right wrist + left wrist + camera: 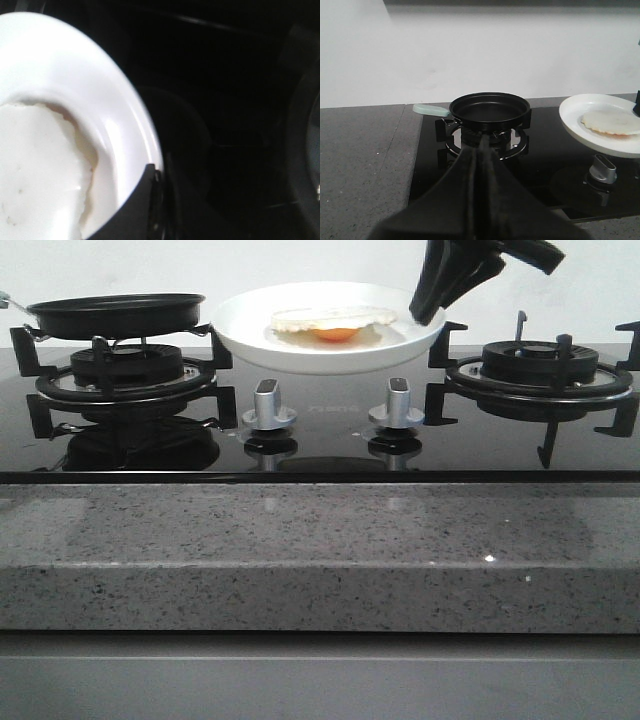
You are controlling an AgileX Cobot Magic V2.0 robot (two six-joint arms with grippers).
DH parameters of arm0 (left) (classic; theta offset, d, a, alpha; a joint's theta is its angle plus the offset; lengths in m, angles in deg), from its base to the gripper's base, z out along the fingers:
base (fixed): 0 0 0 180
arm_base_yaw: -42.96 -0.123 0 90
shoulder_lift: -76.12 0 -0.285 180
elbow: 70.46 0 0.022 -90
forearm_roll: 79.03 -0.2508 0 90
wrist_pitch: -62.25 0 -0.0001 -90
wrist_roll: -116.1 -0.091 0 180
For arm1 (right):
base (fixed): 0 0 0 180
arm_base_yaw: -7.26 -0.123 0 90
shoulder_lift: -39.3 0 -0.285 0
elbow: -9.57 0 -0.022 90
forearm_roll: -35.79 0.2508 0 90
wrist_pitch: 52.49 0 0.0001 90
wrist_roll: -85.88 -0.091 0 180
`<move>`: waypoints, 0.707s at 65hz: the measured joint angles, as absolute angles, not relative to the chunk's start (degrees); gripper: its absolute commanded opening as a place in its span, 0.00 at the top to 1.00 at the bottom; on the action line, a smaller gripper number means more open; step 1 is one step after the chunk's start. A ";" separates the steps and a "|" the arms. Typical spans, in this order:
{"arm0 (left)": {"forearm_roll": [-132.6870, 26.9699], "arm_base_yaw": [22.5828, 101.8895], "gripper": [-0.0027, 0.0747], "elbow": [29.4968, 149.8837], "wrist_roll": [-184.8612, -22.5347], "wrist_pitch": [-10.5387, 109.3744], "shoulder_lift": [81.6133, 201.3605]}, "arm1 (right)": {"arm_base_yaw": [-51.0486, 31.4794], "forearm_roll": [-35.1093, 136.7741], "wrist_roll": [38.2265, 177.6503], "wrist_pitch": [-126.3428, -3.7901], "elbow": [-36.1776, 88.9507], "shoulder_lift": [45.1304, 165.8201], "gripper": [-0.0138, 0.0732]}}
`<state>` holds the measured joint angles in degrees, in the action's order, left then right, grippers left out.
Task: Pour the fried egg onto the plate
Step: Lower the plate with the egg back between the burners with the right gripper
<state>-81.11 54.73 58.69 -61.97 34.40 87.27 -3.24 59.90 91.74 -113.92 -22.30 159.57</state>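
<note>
The white plate (250, 332) is held above the middle of the black hob, tilted a little. The fried egg (335, 322) lies on it, white with an orange yolk at its near edge. My right gripper (428, 308) is shut on the plate's right rim; in the right wrist view its jaws (157, 200) pinch the rim (135, 125) beside the egg (35, 175). The black frying pan (115, 312) sits empty on the left burner. My left gripper (482, 144) is shut and empty, short of the pan (490, 107); the plate (575, 112) and egg (610, 121) show at that view's right.
Two silver knobs (268, 405) (397, 403) stand at the hob's front centre. The right burner grate (540, 365) is bare. The pan's pale green handle (427, 109) points left. A speckled grey stone counter (300, 540) runs along the front, a white wall behind.
</note>
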 measured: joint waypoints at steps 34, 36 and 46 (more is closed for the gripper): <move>-81.11 54.73 0.99 58.69 -61.97 34.50 87.27 | -2.68 56.64 88.85 -116.55 -31.85 171.50 0.91; -81.11 54.73 0.99 58.69 -61.97 34.50 87.27 | -2.68 56.39 88.85 -116.80 -31.96 171.50 0.90; -81.11 54.73 0.99 58.69 -61.97 34.50 87.27 | -2.68 56.05 88.85 -117.86 -32.09 171.50 0.76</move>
<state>-81.11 54.73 58.69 -61.97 34.50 87.27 -2.68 56.05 88.85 -117.86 -32.09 171.50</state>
